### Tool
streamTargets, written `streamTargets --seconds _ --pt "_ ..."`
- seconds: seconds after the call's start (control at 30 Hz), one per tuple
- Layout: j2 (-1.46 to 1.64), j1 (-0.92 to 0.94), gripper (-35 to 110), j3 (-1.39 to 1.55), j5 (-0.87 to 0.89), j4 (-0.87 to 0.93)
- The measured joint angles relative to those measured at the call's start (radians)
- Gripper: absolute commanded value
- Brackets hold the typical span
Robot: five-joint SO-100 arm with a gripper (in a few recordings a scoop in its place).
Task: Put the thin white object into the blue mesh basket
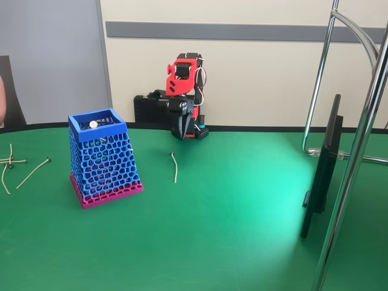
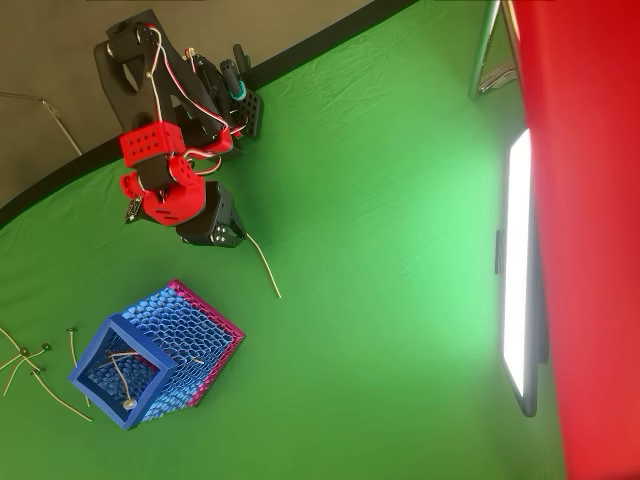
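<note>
Green table point(image 1: 242, 230) by a beige wall, thin white object point(image 1: 174, 167) lying beside blue mesh basket point(image 1: 103, 159), gripper point(image 1: 180, 130) clenched on nothing.

The gripper point(image 1: 180, 128) hangs folded beneath the red arm, its dark fingers point(image 1: 182, 126) merging against the black base behind — the jaws are shut on nothing. In the overhead view the gripper point(image 2: 228, 236) is in plain sight in front of the arm's own red and black parts. Well aside from the fingers, the blue mesh basket point(image 2: 103, 352) hides most of the pale sticks inside it. Further beyond, the loose sticks point(image 1: 10, 162) run off the fixed view's left edge — their count is unclear.
</note>
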Motion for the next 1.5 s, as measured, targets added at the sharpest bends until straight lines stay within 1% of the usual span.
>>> streamTargets --seconds 0.07,0.23,0.33,0.43,0.67,0.93,1.0,1.1,1.5 --pt "-0.066 0.015 1 -0.044 0.098 0.035" --pt "-0.115 0.032 1 -0.08 0.153 0.072" --pt "-0.324 0.063 1 -0.176 0.224 0.127" --pt "-0.408 0.075 1 -0.216 0.265 0.161" --pt "-0.503 0.083 2 -0.242 0.368 0.143" --pt "-0.555 0.074 11 -0.225 0.382 0.034" --pt "-0.558 0.074 12 -0.225 0.382 0.034" --pt "-0.575 0.075 16 -0.225 0.382 0.031" --pt "-0.618 0.075 19 -0.206 0.353 -0.005"
